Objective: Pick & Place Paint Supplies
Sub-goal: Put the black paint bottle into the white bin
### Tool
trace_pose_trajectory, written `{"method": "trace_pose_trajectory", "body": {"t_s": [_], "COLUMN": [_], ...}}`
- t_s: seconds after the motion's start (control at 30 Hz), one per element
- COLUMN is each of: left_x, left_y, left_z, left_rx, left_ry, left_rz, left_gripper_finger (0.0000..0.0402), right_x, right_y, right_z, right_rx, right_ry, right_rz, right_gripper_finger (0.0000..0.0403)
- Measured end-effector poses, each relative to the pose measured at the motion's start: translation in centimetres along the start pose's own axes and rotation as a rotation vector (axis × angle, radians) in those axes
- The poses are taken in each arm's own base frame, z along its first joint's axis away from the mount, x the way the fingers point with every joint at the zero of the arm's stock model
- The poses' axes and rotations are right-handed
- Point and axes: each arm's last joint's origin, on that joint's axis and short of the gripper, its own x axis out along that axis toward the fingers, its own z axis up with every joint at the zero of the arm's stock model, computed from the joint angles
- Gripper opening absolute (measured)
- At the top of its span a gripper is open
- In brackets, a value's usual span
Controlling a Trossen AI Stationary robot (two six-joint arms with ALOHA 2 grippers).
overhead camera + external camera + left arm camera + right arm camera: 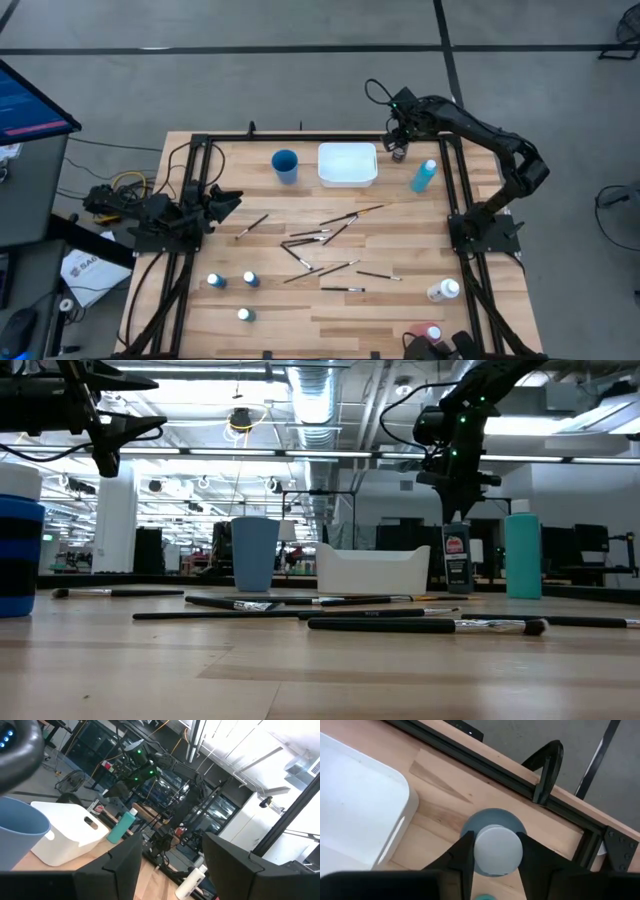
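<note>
Toward the upper right of the overhead frame, the right end effector (399,150) reaches down at the far edge of the wooden surface (330,320), just right of the white tray (347,164). Its wrist camera shows the two dark fingers (462,855) standing on either side of the white cap of a dark paint bottle (495,847), close against it; whether they already squeeze it I cannot tell. The level camera shows that bottle standing upright on the surface beneath the arm. A teal bottle (424,176) stands near it, to the right. Thin paintbrushes (330,240) lie scattered across the middle of the frame, three small bottles (245,285) sit lower left, and two more bottles lower right. A blue cup (285,166) stands left of the tray. The left end effector (228,203) waits at the left side, fingers apart and empty. The step in hand appears to be grasping the dark bottle; the next move likely calls for opening the fingers again.
</note>
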Motion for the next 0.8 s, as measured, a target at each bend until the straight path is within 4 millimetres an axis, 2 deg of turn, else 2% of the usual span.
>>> {"method": "trace_pose_trajectory", "body": {"t_s": [0.23,0.37,0.57,0.8], "left_x": [0.0,0.0,0.0,0.0], "left_y": [0.0,0.0,0.0,0.0], "left_z": [0.0,0.0,0.0,0.0], "left_rx": [0.0,0.0,0.0,0.0], "left_ry": [0.0,0.0,0.0,0.0], "left_rz": [0.0,0.0,0.0,0.0], "left_gripper_finger": [0.0199,0.0199,0.0199,0.0199], "right_x": [-0.2,-0.9,-2.7,-6.5], "right_y": [-0.1,0.0,0.4,2.4], "right_z": [-0.1,-0.1,0.5,1.9], "right_rx": [0.001,-0.006,0.003,-0.023], "right_ry": [0.002,-0.002,-0.045,-0.169], "right_rz": [0.003,0.008,0.051,0.118], "right_gripper_finger": [0.012,0.011,0.0112,0.0113]}}
